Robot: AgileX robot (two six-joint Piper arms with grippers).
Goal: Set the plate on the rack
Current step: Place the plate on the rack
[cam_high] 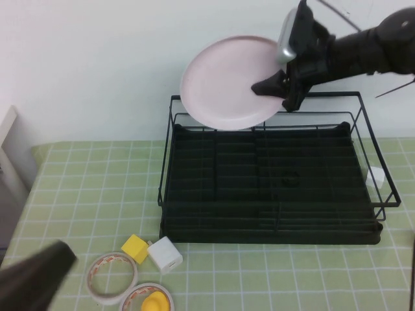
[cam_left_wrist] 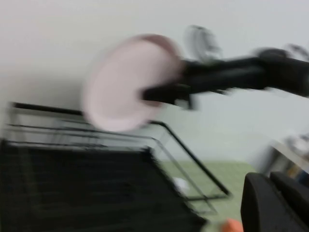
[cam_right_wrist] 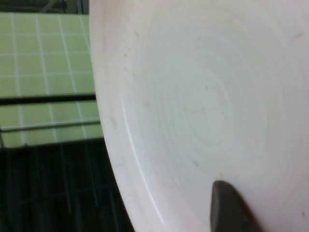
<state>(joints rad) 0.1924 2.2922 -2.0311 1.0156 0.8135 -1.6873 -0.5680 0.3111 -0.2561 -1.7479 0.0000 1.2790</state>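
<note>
The pale pink plate (cam_high: 224, 81) hangs tilted on edge in the air over the back rail of the black wire rack (cam_high: 166, 155). My right gripper (cam_high: 277, 86) is shut on the plate's right rim, reaching in from the upper right. In the right wrist view the plate (cam_right_wrist: 203, 96) fills the frame, one dark finger (cam_right_wrist: 227, 205) lies on its face, and the rack (cam_right_wrist: 58, 188) is below. The left wrist view shows the plate (cam_left_wrist: 128, 84) above the rack (cam_left_wrist: 72, 183). My left gripper (cam_high: 63, 254) is high at the near left, shut and holding nothing, its fingers (cam_left_wrist: 258, 198) together.
On the green checked cloth in front of the rack lie a yellow block (cam_high: 135, 248), a white block (cam_high: 165, 254) and two tape rolls (cam_high: 111, 277) (cam_high: 137, 296); a yellow piece (cam_high: 155, 302) sits in the nearer roll. A small white object (cam_high: 375, 176) sits by the rack's right side. A white wall stands behind.
</note>
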